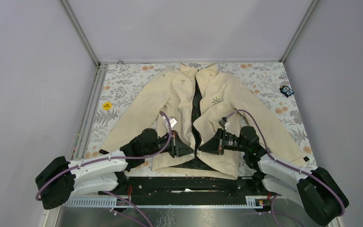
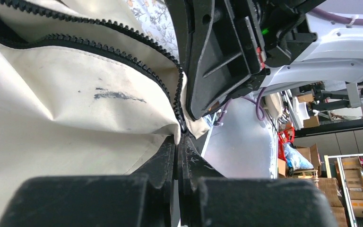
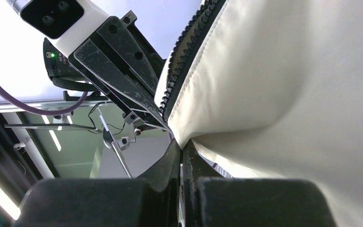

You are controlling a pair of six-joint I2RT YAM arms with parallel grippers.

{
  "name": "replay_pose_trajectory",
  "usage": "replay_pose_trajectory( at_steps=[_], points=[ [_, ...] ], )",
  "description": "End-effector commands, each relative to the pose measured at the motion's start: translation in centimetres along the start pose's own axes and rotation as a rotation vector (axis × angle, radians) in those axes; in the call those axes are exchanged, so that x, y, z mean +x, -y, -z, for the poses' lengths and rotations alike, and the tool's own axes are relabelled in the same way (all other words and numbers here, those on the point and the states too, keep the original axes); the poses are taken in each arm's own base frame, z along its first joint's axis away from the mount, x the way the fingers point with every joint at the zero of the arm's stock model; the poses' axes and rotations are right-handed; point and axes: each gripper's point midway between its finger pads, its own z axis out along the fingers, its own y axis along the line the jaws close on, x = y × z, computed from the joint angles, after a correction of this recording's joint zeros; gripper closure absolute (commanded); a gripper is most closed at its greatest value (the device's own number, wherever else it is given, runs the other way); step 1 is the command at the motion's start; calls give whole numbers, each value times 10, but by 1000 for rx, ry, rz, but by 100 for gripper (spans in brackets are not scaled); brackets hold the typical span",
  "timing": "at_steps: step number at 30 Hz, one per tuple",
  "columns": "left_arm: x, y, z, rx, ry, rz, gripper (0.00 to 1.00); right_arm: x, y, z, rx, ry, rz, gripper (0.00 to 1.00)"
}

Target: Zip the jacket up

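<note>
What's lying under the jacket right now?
A floral-patterned cloth shows around the jacket, running beneath it. Anything else under it is covered by the cream fabric.

I'm holding the left gripper (image 2: 178, 142) pinched tight on the cream jacket (image 2: 52, 127) at its hem, where the dark zipper (image 2: 178, 101) teeth are ending. The right gripper (image 2: 194, 108) is sitting just beside those teeth.

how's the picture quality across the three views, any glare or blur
Top external: soft, even light, the cream-beige long-sleeved jacket is sharp with barely any shadow. Left wrist: the dark zipper teeth are crisp, but the near jaws are dark and out of focus. Right wrist: washed-out brightness at upper left, evenly lit jacket fabric, jaws again blurred and underexposed.
</note>
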Motion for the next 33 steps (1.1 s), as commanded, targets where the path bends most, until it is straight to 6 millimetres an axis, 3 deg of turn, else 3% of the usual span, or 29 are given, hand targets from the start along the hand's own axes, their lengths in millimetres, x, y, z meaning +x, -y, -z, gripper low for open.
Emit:
replay_pose_trajectory(
  at_steps=[1, 11, 14, 19, 25, 33],
  points=[
    [14, 38, 12, 188, -64, -16, 100, -35, -5, 4, -30, 157, 121, 100],
    [21, 26, 6, 142, -99, 45, 100, -28, 8, 7, 65, 79, 279, 99],
    [21, 18, 3, 101, -108, 77, 100, -29, 16, 11, 161, 57, 336, 74],
    [24, 4, 2, 44, -127, 153, 100, -33, 27, 18, 294, 8, 429, 47],
    [26, 2, 2, 42, -141, 180, 100, -35, 22, 23, 394, -36, 626, 36],
    [27, -8, 8, 5, -152, 218, 100, 16, -3, -7, 433, -169, 1135, 26]
  ],
)
